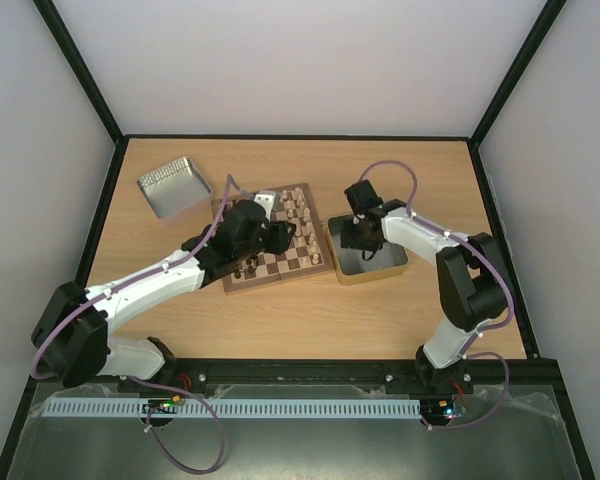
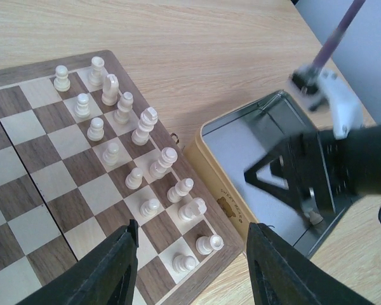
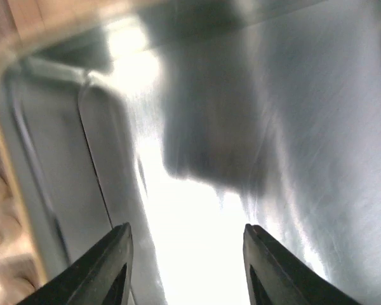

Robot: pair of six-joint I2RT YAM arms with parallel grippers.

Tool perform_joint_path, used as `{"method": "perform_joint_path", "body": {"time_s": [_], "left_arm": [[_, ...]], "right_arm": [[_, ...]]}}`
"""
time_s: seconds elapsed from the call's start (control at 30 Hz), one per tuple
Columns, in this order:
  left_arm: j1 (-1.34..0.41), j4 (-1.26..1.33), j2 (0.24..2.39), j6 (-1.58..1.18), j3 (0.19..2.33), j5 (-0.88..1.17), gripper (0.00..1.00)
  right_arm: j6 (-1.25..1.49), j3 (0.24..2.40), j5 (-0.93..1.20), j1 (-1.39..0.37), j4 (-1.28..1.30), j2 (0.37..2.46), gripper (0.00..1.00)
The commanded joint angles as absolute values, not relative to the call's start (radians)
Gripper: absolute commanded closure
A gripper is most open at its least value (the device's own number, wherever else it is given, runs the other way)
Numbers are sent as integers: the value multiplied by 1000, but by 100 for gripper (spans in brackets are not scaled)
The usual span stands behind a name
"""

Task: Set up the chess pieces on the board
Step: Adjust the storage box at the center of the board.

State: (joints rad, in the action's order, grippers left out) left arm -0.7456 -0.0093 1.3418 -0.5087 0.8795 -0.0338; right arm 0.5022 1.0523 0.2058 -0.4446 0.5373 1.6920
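Chess pieces in cream stood in two rows along the edge of the board that faced the gold-rimmed tin, as the top view showed. My left gripper hung over the middle of the board, and my left arm covered its near left part. My right gripper reached down into the gold-rimmed tin just beside the board. A second tin lay well apart on the table, toward the far left.

From my left wrist, the chess pieces ran diagonally in a double line down the board. My left gripper was spread wide with nothing between its fingers, above the board. Past the border lay the gold-rimmed tin, with my right gripper blocking part of its floor.

From my right wrist, my right gripper was parted and held nothing, close over the bright floor of the gold-rimmed tin. Glare and blur hid the detail.
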Motion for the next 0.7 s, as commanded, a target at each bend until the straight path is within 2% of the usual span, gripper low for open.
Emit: {"method": "perform_joint_path", "body": {"time_s": [0.0,0.17,0.27,0.37,0.5,0.67], "left_arm": [[-744,-7,1287,-492,882,-50,50],[-744,-37,1220,-458,877,-51,49],[-741,-51,1182,-433,871,-55,48],[-739,-61,1146,-413,862,-55,47],[-735,-56,1107,-400,835,-54,45],[-730,-45,1094,-402,815,-47,44]], "right_arm": [[408,1177,-17,-447,570,1687,46],[344,1287,-267,-444,642,1759,16],[291,1353,-328,-426,664,1821,10],[228,1401,-329,-399,695,1879,11],[90,1393,-243,-375,716,1892,20],[-110,1387,-198,-376,688,1875,17]]}}
